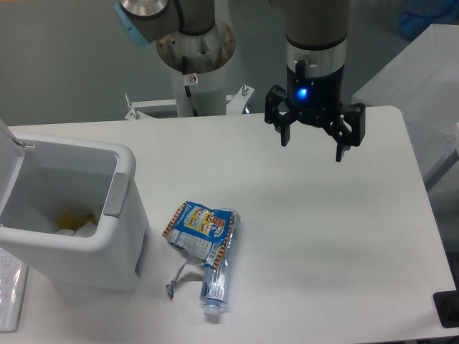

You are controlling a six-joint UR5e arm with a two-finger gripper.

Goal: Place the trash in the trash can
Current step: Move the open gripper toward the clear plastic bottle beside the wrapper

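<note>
A crumpled blue foil snack bag (199, 229) with orange edges lies on the white table, resting partly on a crushed clear plastic bottle (218, 278) whose neck points to the front edge. The white trash can (107, 244) stands at the left with its lid (6, 154) swung up; something yellow and white shows inside. My gripper (313, 147) hangs above the table's back right area, well away from both pieces of trash. Its black fingers are spread wide, open, with nothing between them.
The arm's base column (195, 57) stands behind the table's far edge. A second white surface (409, 72) sits at the upper right. A dark object (448, 308) shows at the table's front right corner.
</note>
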